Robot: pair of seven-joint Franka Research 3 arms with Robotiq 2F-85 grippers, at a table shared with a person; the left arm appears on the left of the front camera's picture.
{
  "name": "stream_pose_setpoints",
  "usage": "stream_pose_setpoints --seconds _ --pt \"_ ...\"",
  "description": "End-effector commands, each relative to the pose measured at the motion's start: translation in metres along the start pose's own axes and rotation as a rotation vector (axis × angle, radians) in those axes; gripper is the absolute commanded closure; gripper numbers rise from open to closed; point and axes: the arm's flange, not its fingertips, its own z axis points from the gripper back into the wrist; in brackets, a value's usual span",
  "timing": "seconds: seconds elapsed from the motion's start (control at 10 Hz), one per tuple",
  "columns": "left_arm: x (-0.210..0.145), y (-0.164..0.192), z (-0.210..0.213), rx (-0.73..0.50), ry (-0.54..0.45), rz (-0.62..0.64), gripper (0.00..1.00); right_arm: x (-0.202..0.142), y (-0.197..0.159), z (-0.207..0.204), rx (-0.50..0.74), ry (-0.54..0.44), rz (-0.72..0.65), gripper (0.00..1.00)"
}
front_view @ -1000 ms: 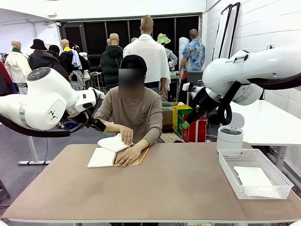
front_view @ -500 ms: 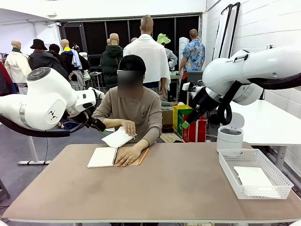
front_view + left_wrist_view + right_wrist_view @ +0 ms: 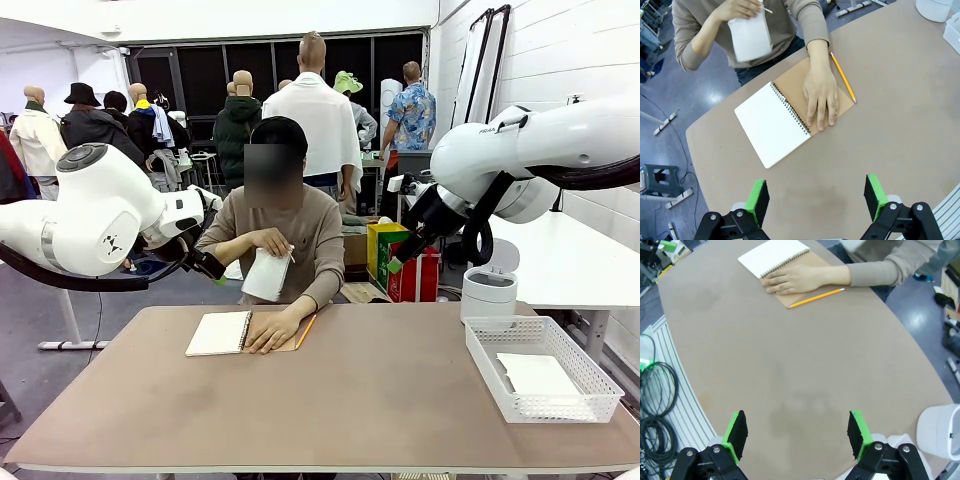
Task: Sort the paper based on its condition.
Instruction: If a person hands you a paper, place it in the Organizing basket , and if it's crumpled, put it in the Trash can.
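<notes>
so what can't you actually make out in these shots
- Sheet in the person's raised hand: its condition, in front and left wrist views; too small and washed out.
- Paper in the white basket: how many sheets, front view; lying flat, hidden by the mesh wall.
- White bin: right wrist view, cut off by the picture edge.
- Notebook: any writing on the open page, too small to tell; the person's hand covers part of the cover.

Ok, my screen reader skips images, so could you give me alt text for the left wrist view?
A person holds a torn-out paper sheet in one raised hand, the other hand flat on an open spiral notebook beside a pencil on the table. The left pincer hangs open above.
</notes>
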Motion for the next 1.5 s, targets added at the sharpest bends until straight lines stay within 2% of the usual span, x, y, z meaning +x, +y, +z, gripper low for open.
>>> stream_pose_setpoints --seconds 0.0,1.4 --pt "-0.0005 0.0007 -0.0001 0.0 0.0 -0.003 0.0 -0.0004 0.0014 -0.0007 0.006 0.003 0.001 0.0" --pt "-0.0005 0.0007 -0.0001 0.0 0.0 -0.003 0.0 -0.0004 0.0014 -0.0007 0.006 0.003 0.001 0.0"
